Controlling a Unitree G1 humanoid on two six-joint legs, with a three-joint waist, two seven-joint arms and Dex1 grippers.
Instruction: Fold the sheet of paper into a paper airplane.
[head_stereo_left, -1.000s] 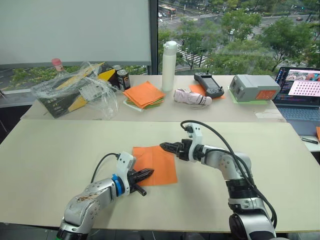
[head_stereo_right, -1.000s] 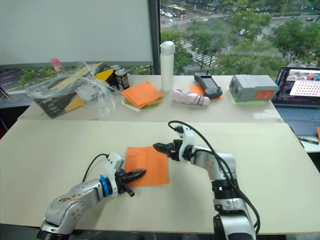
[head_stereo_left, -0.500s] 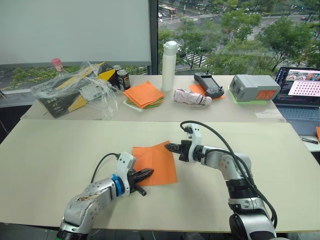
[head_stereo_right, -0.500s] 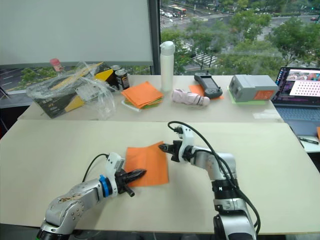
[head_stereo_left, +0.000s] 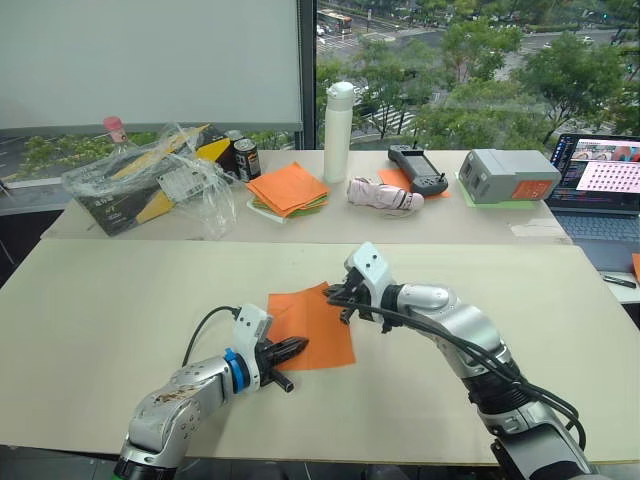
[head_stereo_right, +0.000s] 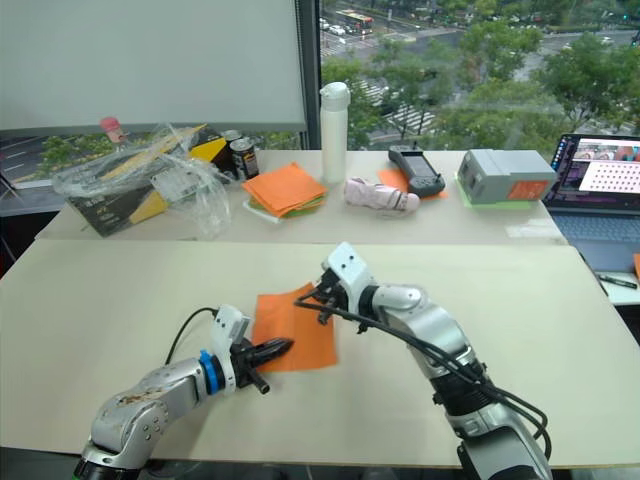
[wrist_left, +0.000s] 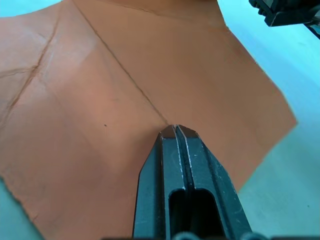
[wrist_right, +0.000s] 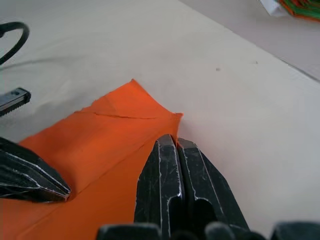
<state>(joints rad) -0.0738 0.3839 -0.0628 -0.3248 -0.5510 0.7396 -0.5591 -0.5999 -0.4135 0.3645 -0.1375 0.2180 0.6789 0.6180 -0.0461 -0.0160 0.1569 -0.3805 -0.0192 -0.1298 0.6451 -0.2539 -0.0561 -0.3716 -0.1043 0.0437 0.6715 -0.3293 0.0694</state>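
Surface: pale beige table (head_stereo_left: 120, 300) is carrying everything.
Left gripper (wrist_left: 173, 131): jaws pressed together, pinning the thin creased orange sheet of paper (head_stereo_left: 312, 325) at its near-left part.
Right gripper (wrist_right: 172, 142): jaws closed, pinching the sheet's far-right corner.
Risk: pulling against the pinned side could tear the sheet.

Head stereo pair: high, looking forward and down over the pale cream bench (head_stereo_left: 120, 300), window beyond; both eyes share the same scene, slightly offset sideways. Left wrist camera: very close, looking along its black closed pincer (wrist_left: 176, 131) pressed onto the creased thin orange paper sheet (wrist_left: 125, 100). Right wrist camera: close, low, looking along its closed black pincer (wrist_right: 172, 141) at that sheet's raised far corner. Each wrist view catches the other pincer beside the sheet.
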